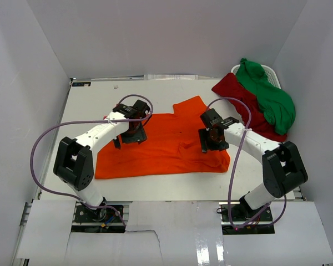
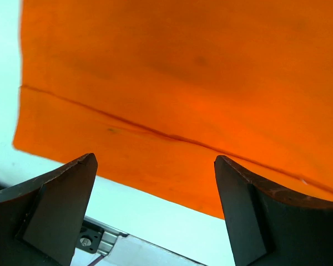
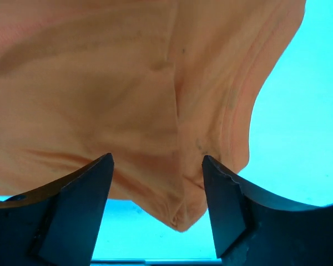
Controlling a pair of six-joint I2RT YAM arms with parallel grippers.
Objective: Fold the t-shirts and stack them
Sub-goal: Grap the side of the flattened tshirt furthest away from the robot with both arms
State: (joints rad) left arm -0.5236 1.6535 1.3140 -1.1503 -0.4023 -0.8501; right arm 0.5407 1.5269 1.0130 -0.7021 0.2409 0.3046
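Orange cotton fills the middle of the table (image 1: 155, 91) in the top view, where the orange t-shirt (image 1: 161, 147) lies spread almost flat, one sleeve poking toward the far side and its near right corner rumpled. The left gripper (image 1: 130, 133) hangs over the shirt's far left edge and the right gripper (image 1: 213, 138) over its right part. The dark red t-shirt (image 1: 227, 88) and the green t-shirt (image 1: 269, 97) wait in a heap at the far right corner, draped over a white basket (image 1: 271, 71). From the left wrist, the left gripper (image 2: 154, 162) has its jaws spread wide and holds nothing; below lie smooth orange t-shirt (image 2: 183, 66) cloth, a stitched hem line (image 2: 155, 132) running across it, and a strip of bare table (image 2: 150, 208) beyond the edge. From the right wrist, the right gripper (image 3: 158, 160) is likewise released and empty, above a creased, puckered corner of the orange t-shirt (image 3: 100, 83) that ends in a point, with bare table (image 3: 299, 111) to the right. The step in hand appears to be taking hold for the first fold. It would go best if both arms come down on matching edges, pinch close to the hem so all the layers are caught, lift together and keep the cloth taut between them; the bunched right corner probably needs smoothing first, or the crease will be folded in.
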